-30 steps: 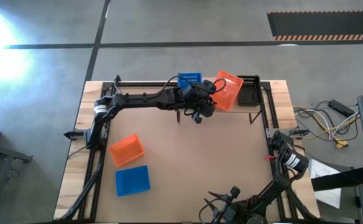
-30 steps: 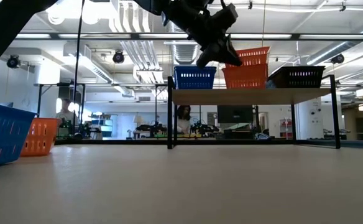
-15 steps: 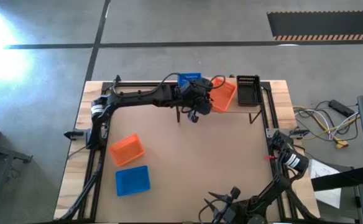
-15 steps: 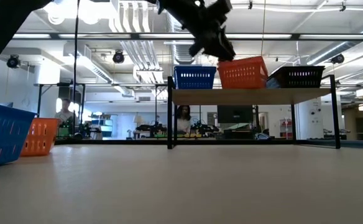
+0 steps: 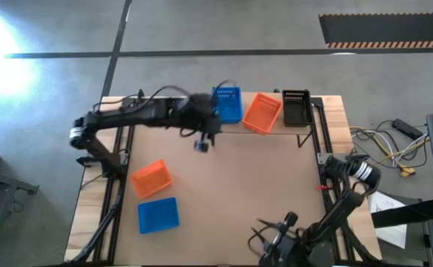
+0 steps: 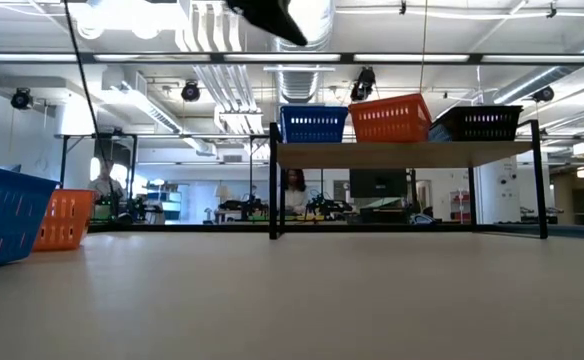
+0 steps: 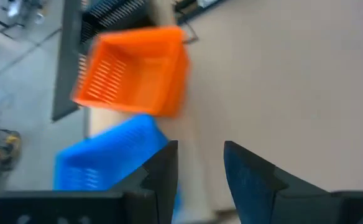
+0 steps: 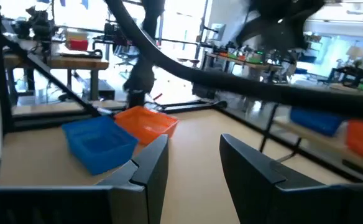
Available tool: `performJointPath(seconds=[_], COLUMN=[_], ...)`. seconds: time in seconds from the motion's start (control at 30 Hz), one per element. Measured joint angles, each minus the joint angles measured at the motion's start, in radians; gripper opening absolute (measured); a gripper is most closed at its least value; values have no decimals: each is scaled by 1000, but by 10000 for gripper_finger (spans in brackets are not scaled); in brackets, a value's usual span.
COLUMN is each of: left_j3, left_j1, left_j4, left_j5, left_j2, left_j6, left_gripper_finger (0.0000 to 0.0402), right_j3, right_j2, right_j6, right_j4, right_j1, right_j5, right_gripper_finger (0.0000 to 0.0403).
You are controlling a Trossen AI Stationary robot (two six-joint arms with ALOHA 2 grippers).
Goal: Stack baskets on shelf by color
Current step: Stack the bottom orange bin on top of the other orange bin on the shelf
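With its fingers seen apart and empty, the left gripper [image 5: 202, 143] hangs near the shelf [image 5: 227, 126]; the skewed orange basket [image 5: 262, 113] could be toppled.

Your baskets were perforated plastic: the orange basket [image 5: 262, 113] and blue basket [image 5: 227, 104] on the shelf [image 6: 402, 153] showed mesh walls. That shelf had a pale wood plank on thin dark metal legs. The counter [image 5: 239, 193] looked smooth, matt.
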Motion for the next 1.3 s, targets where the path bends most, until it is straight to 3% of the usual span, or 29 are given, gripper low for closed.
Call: performJointPath(seconds=[0.17,0.43,0.6,0.8,0.87,0.97,1.03,1.1,1.17,1.3], left_j3=[-359,-802,-963,-1031,-1034,-1032,-1032,-1033,-1034,-1033], left_j1=[-86,-322,-455,-543,-553,-559,-560,-560,-560,-560], left_j4=[217,634,854,947,948,949,951,955,957,965], left_j5=[-11,-35,-140,-265,-277,-279,-279,-279,-279,-279], left_j2=[-191,-424,-474,-473,-464,-451,-441,-432,-420,-386], left_j6=[-95,-313,-397,-455,-482,-506,-506,-506,-507,-508], left_gripper_finger=[114,114,114,114,114,114,114,114,114,114], right_j3=[-113,-176,-201,-265,-296,-326,-314,-261,-186,63], right_j2=[-186,-503,-597,-534,-486,-427,-408,-408,-434,-470], right_j6=[-56,-345,-398,-227,-55,279,394,426,433,585], right_j4=[-1,-1,-27,-82,-148,-335,-444,-561,-755,-1338], right_j1=[-39,-152,-197,-205,-213,-285,-374,-455,-529,-709], right_j5=[-2,-1,-1,-21,-140,-567,-812,-879,-868,-899], right_gripper_finger=[137,137,137,137,137,137,137,137,137,137])
